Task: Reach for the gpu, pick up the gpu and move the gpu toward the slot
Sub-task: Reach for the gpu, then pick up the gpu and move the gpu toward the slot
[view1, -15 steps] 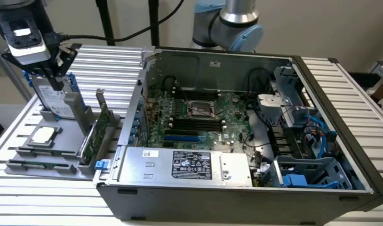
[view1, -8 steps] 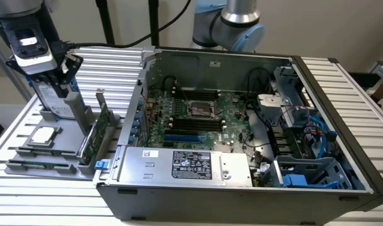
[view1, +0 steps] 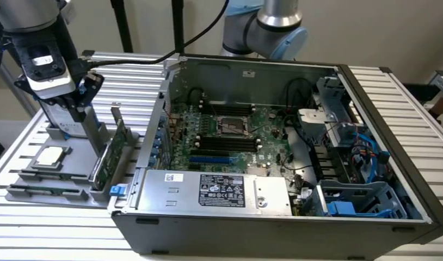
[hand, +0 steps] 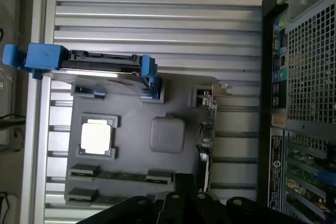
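Gpu (view1: pixel 108 148) seen upright in gray holder tray (view1: pixel 71 159) on worktop (view1: pixel 54 239), left of open computer case (view1: pixel 280 231). Not yet grasped. Claw (view1: pixel 78 111) poised above tray's middle, apart from card; opening cannot be told. Pick-up, transfer toward slot left undone.

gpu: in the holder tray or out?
In: the gpu stands on edge, slotted in the grey tray beside the case.

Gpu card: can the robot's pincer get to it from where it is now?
Probably yes. The gpu stands upright in the gray holder with its top edge bare, and the pincer hangs just beside it, with nothing between them.
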You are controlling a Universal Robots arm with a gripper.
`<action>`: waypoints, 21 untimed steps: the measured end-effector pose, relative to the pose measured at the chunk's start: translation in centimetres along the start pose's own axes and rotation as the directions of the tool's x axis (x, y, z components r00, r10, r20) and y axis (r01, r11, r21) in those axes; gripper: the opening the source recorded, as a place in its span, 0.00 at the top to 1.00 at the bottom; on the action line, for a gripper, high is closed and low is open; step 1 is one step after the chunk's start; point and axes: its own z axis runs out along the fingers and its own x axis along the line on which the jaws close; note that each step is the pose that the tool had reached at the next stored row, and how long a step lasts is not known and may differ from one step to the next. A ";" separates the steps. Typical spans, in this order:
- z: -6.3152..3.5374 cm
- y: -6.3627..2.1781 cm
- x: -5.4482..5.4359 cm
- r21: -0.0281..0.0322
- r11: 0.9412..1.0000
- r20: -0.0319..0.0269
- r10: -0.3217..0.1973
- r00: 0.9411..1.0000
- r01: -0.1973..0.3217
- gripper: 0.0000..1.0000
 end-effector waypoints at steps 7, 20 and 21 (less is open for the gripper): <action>0.49 -0.66 -2.3 0.009 1.000 0.000 0.000 1.000 0.000 0.89; 0.56 -0.71 -3.1 0.015 1.000 -0.001 0.002 1.000 -0.002 0.89; 0.56 -0.71 -3.1 0.015 1.000 -0.001 0.002 1.000 -0.002 0.89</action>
